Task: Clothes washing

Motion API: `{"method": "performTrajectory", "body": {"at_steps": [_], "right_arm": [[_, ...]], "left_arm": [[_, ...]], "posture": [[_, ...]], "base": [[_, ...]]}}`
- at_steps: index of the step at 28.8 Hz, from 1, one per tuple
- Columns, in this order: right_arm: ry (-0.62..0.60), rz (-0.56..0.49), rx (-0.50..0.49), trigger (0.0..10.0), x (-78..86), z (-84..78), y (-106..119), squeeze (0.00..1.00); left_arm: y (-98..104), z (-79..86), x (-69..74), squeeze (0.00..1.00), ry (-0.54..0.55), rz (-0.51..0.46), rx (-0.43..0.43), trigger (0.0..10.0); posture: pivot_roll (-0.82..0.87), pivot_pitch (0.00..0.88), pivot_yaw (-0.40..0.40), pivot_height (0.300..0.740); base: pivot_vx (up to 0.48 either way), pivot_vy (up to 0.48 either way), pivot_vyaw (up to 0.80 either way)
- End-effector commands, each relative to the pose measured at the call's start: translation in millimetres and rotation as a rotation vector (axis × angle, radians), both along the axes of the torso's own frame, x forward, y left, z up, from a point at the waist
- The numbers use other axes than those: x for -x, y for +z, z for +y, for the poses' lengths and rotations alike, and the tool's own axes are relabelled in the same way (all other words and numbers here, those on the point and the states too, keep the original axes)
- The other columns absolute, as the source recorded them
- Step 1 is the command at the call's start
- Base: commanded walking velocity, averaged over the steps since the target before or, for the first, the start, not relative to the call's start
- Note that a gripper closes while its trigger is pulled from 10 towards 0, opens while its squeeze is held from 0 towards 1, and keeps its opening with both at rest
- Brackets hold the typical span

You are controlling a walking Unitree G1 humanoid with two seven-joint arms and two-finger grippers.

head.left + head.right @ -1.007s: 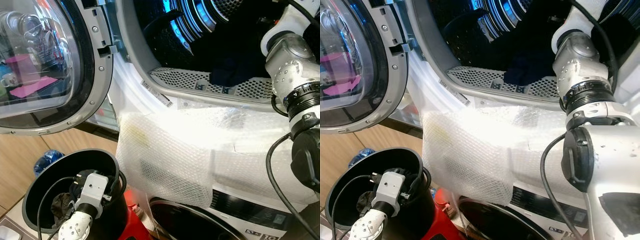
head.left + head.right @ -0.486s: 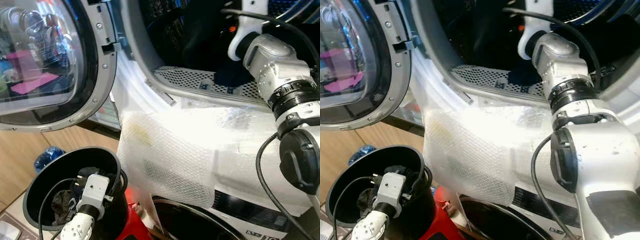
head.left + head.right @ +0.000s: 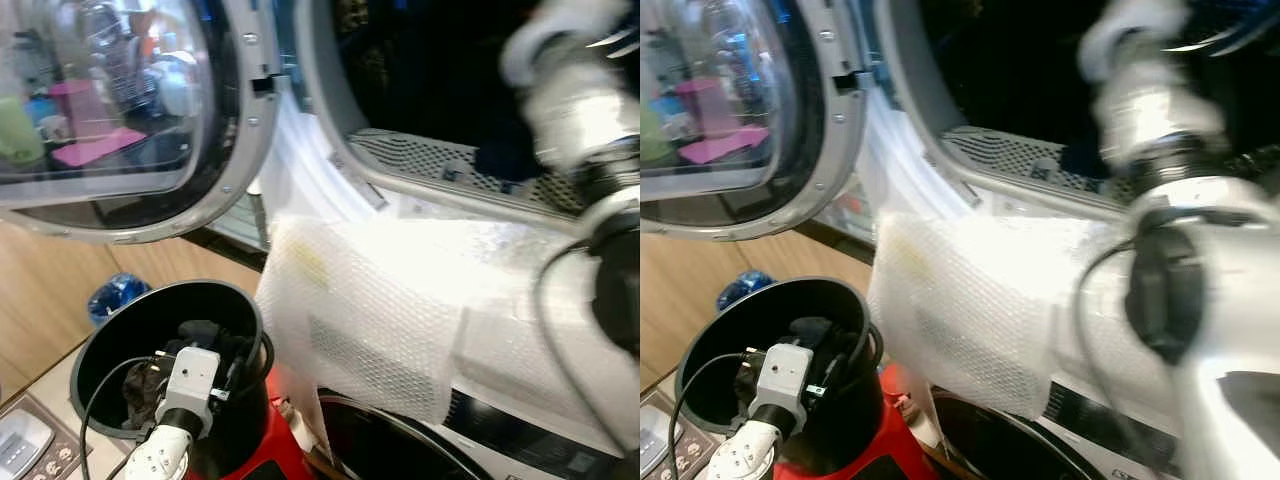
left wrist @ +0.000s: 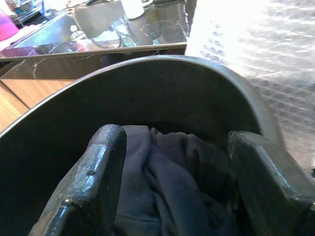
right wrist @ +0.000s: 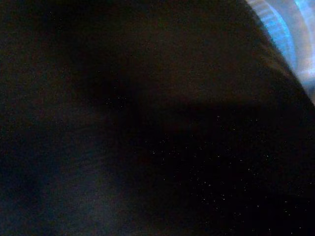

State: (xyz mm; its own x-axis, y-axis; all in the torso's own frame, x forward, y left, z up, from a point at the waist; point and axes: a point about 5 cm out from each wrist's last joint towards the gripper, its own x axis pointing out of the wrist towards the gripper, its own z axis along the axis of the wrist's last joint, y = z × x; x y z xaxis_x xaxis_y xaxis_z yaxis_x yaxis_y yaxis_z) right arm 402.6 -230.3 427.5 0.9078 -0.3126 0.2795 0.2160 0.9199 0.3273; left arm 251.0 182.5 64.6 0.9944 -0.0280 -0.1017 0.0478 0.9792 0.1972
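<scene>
No readable brand or label text; the lower washer's panel print (image 3: 560,462) is too blurred to read. The upper front-loader's round glass door (image 3: 110,100) is swung open to the left, with a perforated metal lip (image 3: 1025,155) at the drum mouth. A bubble wrap sheet (image 3: 400,300) hangs down the machine front, over the lower washer's door top (image 3: 990,440).

The right arm (image 3: 1150,110), motion-blurred, reaches into the dark drum (image 3: 430,70). The right wrist view is nearly black, with a strip of blue-lit ribbed drum wall (image 5: 293,34) at one corner; cannot tell whether the right gripper's fingers are apart or together.

The left gripper (image 4: 172,191) is down inside a round black bucket (image 3: 120,330) on a red stool (image 3: 865,455), below and left of the drum. Its two black fingers (image 4: 96,182) are spread wide, with dark navy crumpled clothes (image 4: 162,187) bunched between them at the bucket bottom; whether the pads press on the fabric is unclear. The head views show the wrist camera block (image 3: 190,380) and cables over the bucket rim, with dark cloth (image 3: 140,385) beside it.

Wood cabinet fronts stand to the left, with a blue object (image 3: 115,295) in front of them.
</scene>
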Motion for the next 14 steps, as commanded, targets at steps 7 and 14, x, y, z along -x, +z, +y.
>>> {"method": "performTrajectory", "body": {"at_steps": [7,14], "right_arm": [[0.129,0.032,0.187,10.0,-7.6,26.4,-6.7,0.0],[0.214,0.049,0.195,10.0,-12.3,36.0,-18.8,0.0]], "left_arm": [[3.0,-7.5,-5.6,0.0,-0.051,0.008,-0.004,10.0],[4.2,-9.2,-7.0,0.0,-0.061,0.006,-0.006,10.0]], "posture": [[0.01,0.0,0.1,0.74],[0.01,0.0,0.105,0.74]], "base": [[0.0,0.0,0.0],[0.0,0.0,0.0]]}}
